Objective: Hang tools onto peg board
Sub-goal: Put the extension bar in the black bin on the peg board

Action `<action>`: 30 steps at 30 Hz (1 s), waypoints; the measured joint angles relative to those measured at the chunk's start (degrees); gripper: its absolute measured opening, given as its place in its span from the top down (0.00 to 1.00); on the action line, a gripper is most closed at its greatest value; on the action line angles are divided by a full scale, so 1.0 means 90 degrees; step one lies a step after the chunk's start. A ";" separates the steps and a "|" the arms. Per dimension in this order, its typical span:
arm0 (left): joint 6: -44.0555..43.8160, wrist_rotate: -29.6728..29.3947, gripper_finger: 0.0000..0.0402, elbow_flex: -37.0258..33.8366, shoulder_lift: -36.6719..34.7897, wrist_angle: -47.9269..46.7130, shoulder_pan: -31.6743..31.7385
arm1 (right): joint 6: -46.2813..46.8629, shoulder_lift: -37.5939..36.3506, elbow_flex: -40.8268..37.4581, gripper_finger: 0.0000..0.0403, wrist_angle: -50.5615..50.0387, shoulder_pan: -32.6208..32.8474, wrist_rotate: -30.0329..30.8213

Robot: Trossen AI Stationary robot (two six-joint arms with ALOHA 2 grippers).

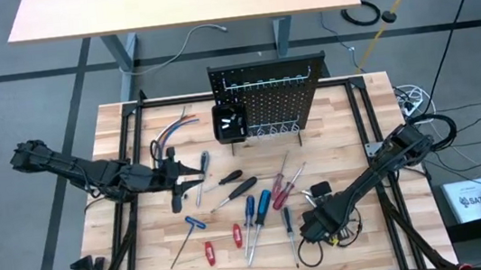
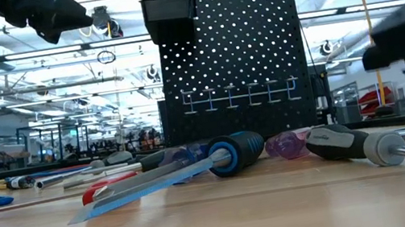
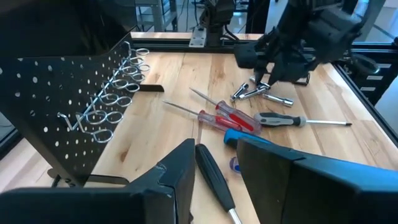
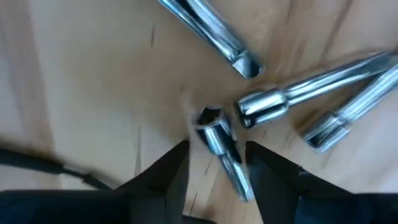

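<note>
On the wooden table [image 1: 145, 255] seen from above, the peg board [image 1: 268, 95] stands upright at the far edge, the tools [image 1: 254, 211] lie scattered before it, the left gripper [image 1: 177, 174] hovers at their left and the right gripper [image 1: 316, 226] is low at their right. In the left wrist view its fingers [image 3: 177, 171] stand apart over a black-handled screwdriver [image 3: 214, 177], gripping nothing. In the right wrist view the fingers [image 4: 171, 168] straddle a silver socket bit [image 4: 221, 146], and I cannot tell if they pinch it.

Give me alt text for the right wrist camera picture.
The right gripper straddles a short silver socket bit lying on the pale wooden table, fingers open on either side. More silver socket shafts lie just beyond.
</note>
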 joint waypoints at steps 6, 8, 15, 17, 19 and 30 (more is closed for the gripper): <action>-0.0009 0.0000 0.68 0.0000 0.0000 -0.0015 0.0000 | 0.0010 -0.0031 -0.0306 0.78 0.0458 -0.0022 -0.0082; -0.0029 0.0000 0.68 0.0000 0.0000 -0.0017 0.0000 | 0.0090 -0.0027 -0.0298 0.83 0.0464 -0.0022 -0.0118; 0.0010 -0.0002 0.68 0.0002 0.0000 -0.0015 0.0000 | 0.0594 0.0003 -0.0196 0.93 0.0326 -0.0021 -0.0073; 0.0010 -0.0002 0.68 0.0002 0.0000 -0.0015 0.0000 | 0.0702 0.0017 -0.0054 0.93 0.0174 -0.0019 0.0007; 0.0006 -0.0002 0.68 0.0002 0.0000 -0.0015 0.0000 | 0.0781 0.0052 0.0115 0.93 -0.0001 -0.0015 0.0215; -0.0002 -0.0002 0.68 0.0003 0.0000 0.0058 0.0000 | 0.0759 0.0054 0.1548 0.93 -0.0366 -0.0039 0.1253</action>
